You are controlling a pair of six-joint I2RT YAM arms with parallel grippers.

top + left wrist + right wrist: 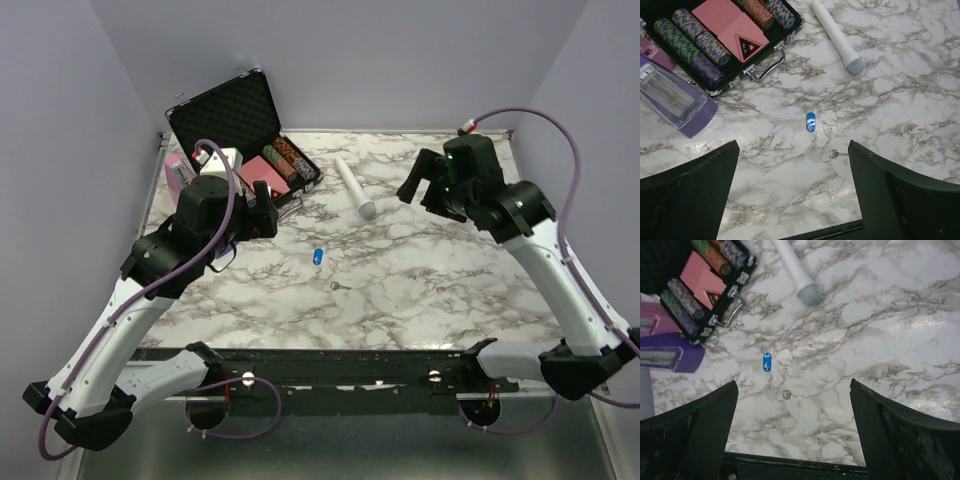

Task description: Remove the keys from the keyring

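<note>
The small blue keyring [318,255] lies flat on the marble table near the middle. It also shows in the left wrist view [810,121] and the right wrist view [767,362]. One tiny silver key [340,286] lies apart from it, a little nearer and to the right, and is seen in both wrist views [836,154] [791,395]. My left gripper [262,212] hovers open and empty to the left of the keyring [792,167]. My right gripper [420,185] hovers open and empty at the back right [792,407].
An open black case [250,120] of poker chips and cards stands at the back left. A purple metronome [675,102] sits beside it. A white wand [355,187] lies behind the keyring. The table's black front edge [790,462] is close below the key.
</note>
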